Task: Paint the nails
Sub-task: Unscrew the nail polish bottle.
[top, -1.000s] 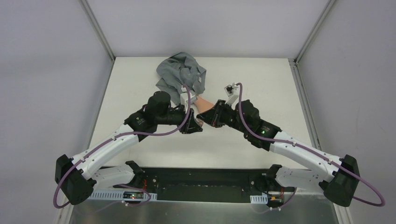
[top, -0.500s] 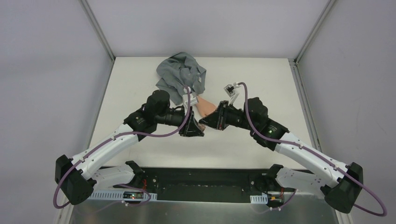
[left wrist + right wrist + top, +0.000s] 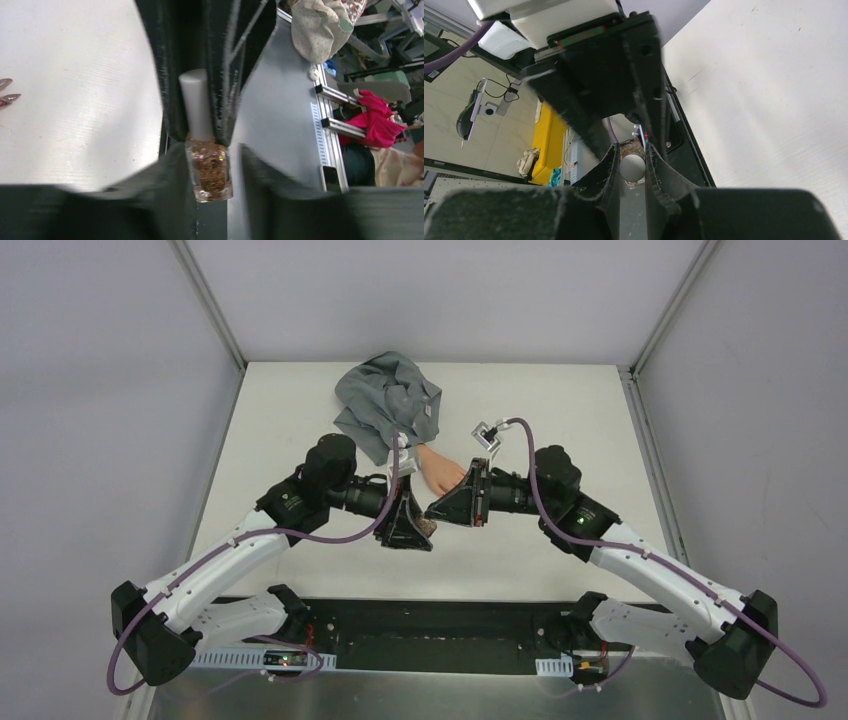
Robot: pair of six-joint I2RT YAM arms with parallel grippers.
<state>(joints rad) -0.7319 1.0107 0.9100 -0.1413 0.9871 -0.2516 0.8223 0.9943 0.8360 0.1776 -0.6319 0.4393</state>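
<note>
right wrist | right gripper [image 3: 631, 159] fingers [image 3: 610, 167] pinch white cap [image 3: 632, 167]; glitter bottle [image 3: 636, 145] just behind, between left gripper [image 3: 631, 132] jaws | worktop [image 3: 774, 100] fills right edge

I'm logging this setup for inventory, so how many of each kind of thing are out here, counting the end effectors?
end effectors: 2 (left end effector, right end effector)
polish bottle: 1
fake hand: 1
grey sleeve: 1
nails in view: 2
Total: 7
</note>
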